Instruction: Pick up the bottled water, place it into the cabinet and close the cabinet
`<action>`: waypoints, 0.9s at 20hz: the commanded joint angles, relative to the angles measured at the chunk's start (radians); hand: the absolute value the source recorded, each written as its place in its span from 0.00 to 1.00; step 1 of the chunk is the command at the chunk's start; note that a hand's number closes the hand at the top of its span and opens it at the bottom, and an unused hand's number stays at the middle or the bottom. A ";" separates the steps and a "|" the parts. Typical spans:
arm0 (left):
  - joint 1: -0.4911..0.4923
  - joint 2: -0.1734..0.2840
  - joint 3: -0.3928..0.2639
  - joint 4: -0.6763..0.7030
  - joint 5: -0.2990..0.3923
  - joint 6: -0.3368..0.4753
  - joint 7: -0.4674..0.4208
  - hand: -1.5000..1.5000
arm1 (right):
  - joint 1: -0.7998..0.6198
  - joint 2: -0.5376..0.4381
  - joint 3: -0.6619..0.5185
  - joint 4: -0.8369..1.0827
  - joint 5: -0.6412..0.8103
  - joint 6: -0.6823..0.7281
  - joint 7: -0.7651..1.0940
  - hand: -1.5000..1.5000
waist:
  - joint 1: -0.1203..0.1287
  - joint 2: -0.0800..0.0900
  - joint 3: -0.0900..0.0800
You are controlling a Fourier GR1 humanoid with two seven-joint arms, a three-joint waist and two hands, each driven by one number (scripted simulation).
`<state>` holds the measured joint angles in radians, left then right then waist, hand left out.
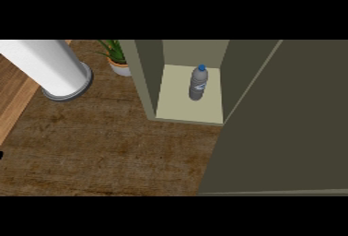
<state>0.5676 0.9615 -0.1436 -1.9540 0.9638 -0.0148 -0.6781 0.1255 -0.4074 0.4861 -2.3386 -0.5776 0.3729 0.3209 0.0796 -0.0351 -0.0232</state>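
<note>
The water bottle (pixel 198 83), clear with a blue cap, stands upright on the pale shelf floor (pixel 178 103) inside the olive cabinet (pixel 148 78). The cabinet door (pixel 285 120) is swung open toward me and fills the right side of the view. Neither hand touches the bottle. A small black sliver at the left edge, about mid-height, is all that shows of my left hand (pixel 1 155). My right hand does not appear anywhere.
A tall white cylinder (pixel 51 64) on a grey round base stands at the back left. A potted green plant (pixel 117 59) sits just left of the cabinet. Brown wooden floor (pixel 115 147) spreads across the front left, with a lighter wooden strip (pixel 14 99) along the far left.
</note>
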 commanded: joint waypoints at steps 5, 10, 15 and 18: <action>0.050 0.029 0.050 0.013 0.007 -0.084 -0.032 0.00 | -0.233 0.171 0.127 -0.018 0.135 -0.216 0.152 1.00 | 0.030 0.007 0.003; 0.064 0.050 0.099 0.022 0.037 -0.132 -0.038 0.00 | -0.368 0.285 0.125 0.080 0.148 -0.294 0.219 1.00 | 0.053 0.022 0.007; 0.089 0.055 0.116 0.036 0.032 -0.182 -0.056 0.00 | -0.540 0.378 0.172 0.227 0.068 -0.298 0.354 1.00 | 0.077 0.029 0.008; 0.098 0.064 0.155 0.068 0.045 -0.216 -0.065 0.00 | -0.720 0.402 0.194 0.323 -0.033 -0.309 0.374 1.00 | 0.074 0.036 0.014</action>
<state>0.6516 1.0180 -0.0158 -1.9049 1.0060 -0.1954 -0.7311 -0.4231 -0.0844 0.6187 -2.1045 -0.5387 0.1207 0.6458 0.1457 -0.0059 -0.0130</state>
